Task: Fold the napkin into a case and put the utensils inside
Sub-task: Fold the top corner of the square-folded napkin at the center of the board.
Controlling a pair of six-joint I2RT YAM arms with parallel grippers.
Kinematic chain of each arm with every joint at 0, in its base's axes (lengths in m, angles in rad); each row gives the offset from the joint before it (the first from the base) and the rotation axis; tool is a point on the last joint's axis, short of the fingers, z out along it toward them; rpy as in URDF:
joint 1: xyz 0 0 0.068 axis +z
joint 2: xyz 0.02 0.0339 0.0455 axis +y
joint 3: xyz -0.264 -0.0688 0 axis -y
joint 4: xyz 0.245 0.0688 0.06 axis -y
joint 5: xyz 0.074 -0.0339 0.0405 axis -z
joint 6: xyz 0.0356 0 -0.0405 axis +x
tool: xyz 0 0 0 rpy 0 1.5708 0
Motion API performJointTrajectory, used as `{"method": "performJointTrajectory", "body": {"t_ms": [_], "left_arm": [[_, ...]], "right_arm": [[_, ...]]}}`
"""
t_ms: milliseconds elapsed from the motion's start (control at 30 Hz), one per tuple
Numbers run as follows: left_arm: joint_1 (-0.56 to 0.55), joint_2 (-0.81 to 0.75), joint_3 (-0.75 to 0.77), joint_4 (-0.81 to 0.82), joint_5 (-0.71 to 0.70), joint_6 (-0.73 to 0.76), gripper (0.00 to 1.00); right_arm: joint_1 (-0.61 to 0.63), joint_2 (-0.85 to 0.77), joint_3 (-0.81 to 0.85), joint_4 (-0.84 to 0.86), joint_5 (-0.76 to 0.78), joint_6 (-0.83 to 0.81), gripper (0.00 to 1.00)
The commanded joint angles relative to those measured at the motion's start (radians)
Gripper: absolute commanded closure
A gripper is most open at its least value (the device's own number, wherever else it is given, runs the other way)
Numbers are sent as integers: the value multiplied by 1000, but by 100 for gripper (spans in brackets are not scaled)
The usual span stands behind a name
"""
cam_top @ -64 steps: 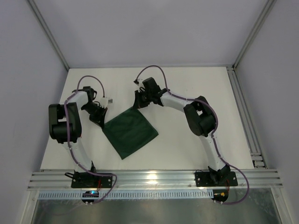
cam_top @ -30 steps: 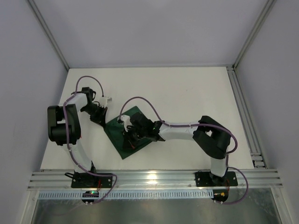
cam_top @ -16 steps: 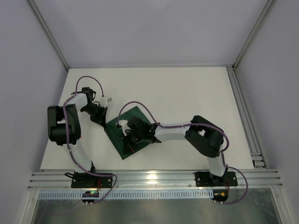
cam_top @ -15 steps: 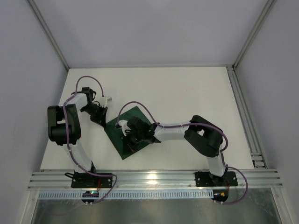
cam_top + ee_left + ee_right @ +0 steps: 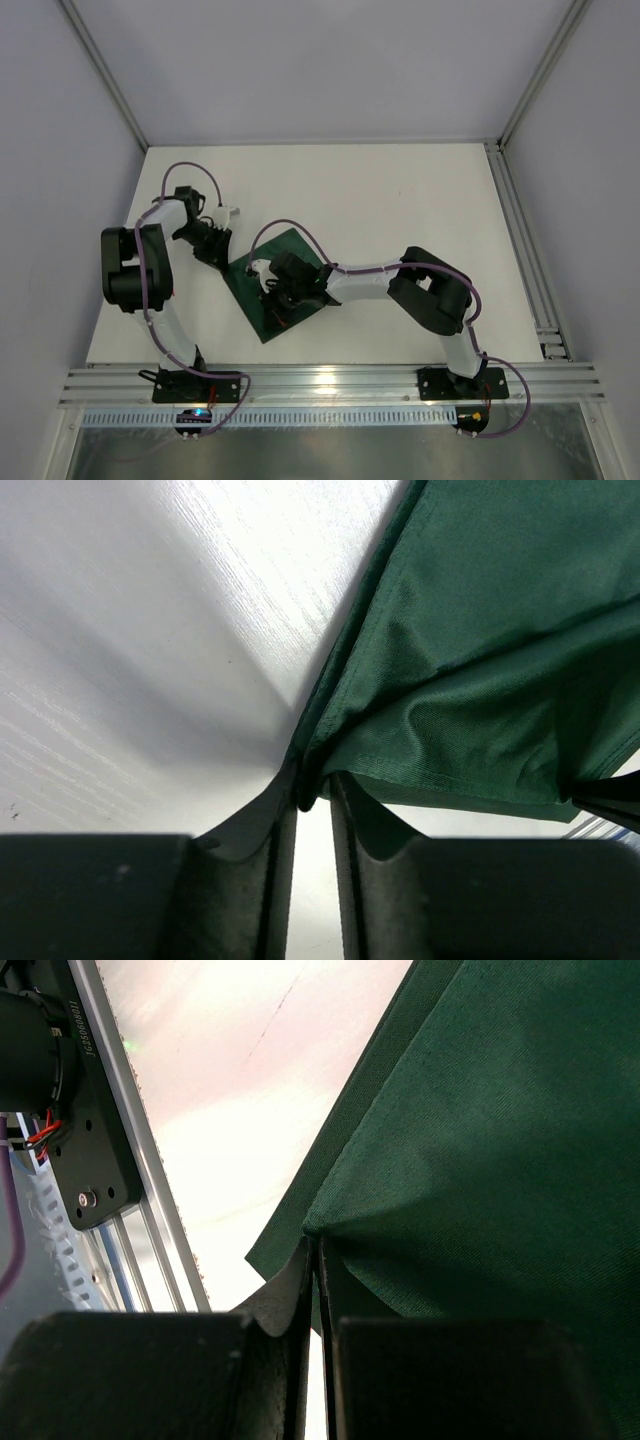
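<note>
Top external: right arm (image 5: 372, 279) stretched leftward, right gripper (image 5: 282, 300) pinching napkin (image 5: 261, 324).

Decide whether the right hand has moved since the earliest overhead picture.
Yes. The right hand has come nearer the aluminium front rail, now over the dark green cloth napkin.

The right arm (image 5: 365, 280) has swung onto the napkin (image 5: 252, 308); left jaws loosened slightly.
</note>
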Motion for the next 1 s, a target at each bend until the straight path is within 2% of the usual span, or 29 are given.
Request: {"method": "performJointTrajectory", "body": {"t_ms": [0,400,700,967], "left_arm": [[2,-52,12,43,-2,1,75],[21,-120,59,-12,-10,-5,69],[34,-162,46,-26,11,-16,71],[33,-161,46,-11,50,-54,71]], "right_arm": [[6,-6,35,6,3,-21,96],[6,-26,54,-11,27,-54,96],[6,-57,48,-10,17,-66,96],[50,-97,4,-31,-6,-150,96]]}}
